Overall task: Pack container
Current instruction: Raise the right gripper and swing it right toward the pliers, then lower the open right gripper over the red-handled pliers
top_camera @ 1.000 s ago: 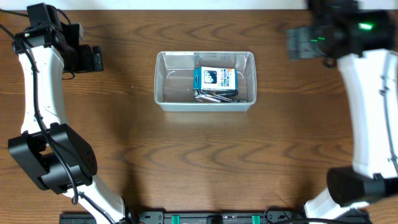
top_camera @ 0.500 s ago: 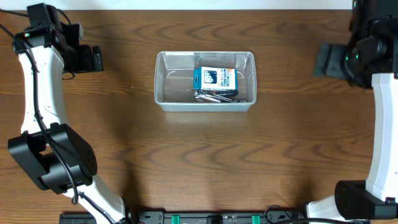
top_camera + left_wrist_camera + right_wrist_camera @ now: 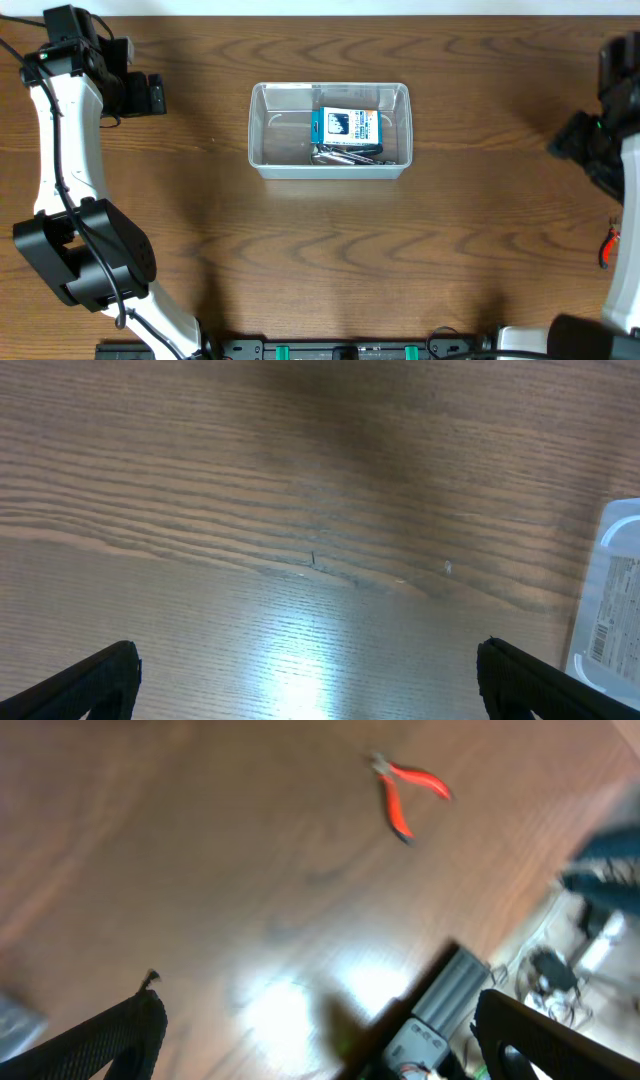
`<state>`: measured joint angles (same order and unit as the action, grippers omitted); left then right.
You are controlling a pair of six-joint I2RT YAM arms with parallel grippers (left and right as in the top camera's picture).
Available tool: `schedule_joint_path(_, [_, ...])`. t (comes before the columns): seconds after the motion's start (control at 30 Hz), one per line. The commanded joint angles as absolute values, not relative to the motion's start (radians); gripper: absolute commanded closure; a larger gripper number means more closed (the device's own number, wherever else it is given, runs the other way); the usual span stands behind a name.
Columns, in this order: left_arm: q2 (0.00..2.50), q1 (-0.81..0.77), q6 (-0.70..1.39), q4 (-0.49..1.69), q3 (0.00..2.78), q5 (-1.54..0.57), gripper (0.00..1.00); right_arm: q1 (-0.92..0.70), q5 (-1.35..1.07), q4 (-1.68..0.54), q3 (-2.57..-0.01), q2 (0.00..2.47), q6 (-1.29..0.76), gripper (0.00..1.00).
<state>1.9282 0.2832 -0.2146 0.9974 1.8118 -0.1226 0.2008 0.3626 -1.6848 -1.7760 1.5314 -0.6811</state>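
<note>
The container is sitting on the tabletop in the upper middle of the overhead frame, holding a blue-and-white box. The left hand and right hand are both hanging with fingers wide apart, gripping nothing, with red pliers lying in the upper right of the right wrist view

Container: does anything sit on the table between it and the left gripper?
Nothing visible does. Only bare table lies between the open left gripper and the left wall of the container.

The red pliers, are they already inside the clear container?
No, the red pliers lie on the bare wooden table, away from the container.
</note>
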Motion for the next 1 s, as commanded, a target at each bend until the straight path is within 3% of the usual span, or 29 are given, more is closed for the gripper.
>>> schedule_joint_path(0.0, [1.935, 0.286, -0.224, 1.000, 1.804, -0.111, 0.02, 0.253, 0.411, -1.644, -1.682, 1.439, -0.665, 0.01])
schedule_joint_path(0.27, [1.935, 0.286, -0.224, 1.000, 1.804, -0.111, 0.02, 0.324, 0.304, -1.444, -1.467, 1.374, -0.382, 0.01])
schedule_joint_path(0.4, [1.935, 0.286, -0.224, 1.000, 1.804, -0.111, 0.02, 0.393, 0.080, -1.306, -1.356, 1.375, -0.117, 0.01])
schedule_joint_path(0.97, [1.935, 0.286, -0.224, 1.000, 1.804, -0.111, 0.02, 0.669, 0.080, -1.049, -1.133, 1.375, -0.049, 0.01])
